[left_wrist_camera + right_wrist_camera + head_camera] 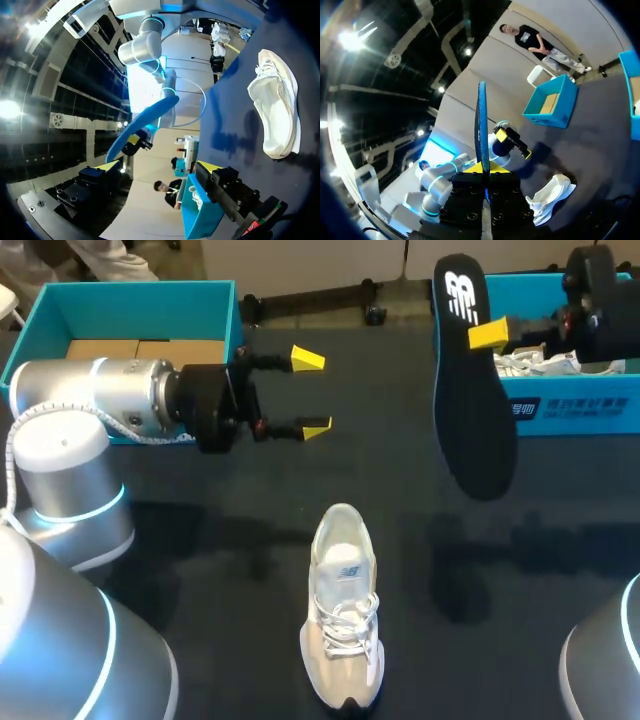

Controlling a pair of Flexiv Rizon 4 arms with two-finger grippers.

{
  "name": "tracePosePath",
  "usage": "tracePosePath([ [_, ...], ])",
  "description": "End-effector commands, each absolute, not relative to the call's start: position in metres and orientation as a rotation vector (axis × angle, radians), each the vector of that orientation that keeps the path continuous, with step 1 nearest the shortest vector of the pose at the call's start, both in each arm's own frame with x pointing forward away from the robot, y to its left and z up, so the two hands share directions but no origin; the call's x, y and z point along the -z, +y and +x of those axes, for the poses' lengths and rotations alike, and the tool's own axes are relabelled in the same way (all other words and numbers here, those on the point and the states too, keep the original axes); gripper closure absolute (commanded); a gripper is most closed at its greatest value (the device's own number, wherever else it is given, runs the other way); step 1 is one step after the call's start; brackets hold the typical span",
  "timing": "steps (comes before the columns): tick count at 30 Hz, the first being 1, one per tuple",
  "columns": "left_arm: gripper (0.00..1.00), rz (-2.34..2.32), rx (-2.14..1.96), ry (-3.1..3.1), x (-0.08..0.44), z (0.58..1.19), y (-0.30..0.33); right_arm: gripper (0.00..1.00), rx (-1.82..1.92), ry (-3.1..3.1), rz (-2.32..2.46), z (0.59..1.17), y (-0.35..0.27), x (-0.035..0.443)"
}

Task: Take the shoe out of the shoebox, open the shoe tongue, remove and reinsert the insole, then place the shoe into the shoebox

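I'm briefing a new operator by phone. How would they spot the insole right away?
Find the teal shoebox at the far right of the table. In front of it the right pincer holds the insole up in the air. Unlike the white shoe lying on the table, it is flat, black and bears a white logo.

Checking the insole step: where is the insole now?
In the head view, the black insole hangs in the right gripper at the right, by the right-hand blue shoebox, apart from the white shoe.
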State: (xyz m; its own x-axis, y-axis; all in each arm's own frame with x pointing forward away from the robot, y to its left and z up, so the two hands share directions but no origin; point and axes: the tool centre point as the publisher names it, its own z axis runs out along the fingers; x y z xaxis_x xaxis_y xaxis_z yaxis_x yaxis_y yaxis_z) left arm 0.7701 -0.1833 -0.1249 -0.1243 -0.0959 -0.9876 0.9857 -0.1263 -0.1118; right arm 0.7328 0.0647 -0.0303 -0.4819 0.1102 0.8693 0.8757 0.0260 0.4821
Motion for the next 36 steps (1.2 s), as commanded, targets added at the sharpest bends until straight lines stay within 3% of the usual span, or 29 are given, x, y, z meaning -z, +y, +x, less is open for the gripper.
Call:
tracePosePath([
  [1, 0.00, 1.159, 1.411, 1.127, 0.125, 0.774, -0.182, 1.00, 1.430, -1.592, -1.104, 0.766, 0.074, 0.047],
  [12, 0.00, 1.180, 1.343, 1.081, 0.110, 0.784, -0.186, 1.00, 1.336, -1.459, -1.246, 0.808, 0.084, 0.073],
  [36, 0.00, 1.171, 1.292, 1.081, 0.120, 0.783, -0.211, 1.00, 1.298, -1.342, -1.325, 0.809, 0.099, 0.099],
])
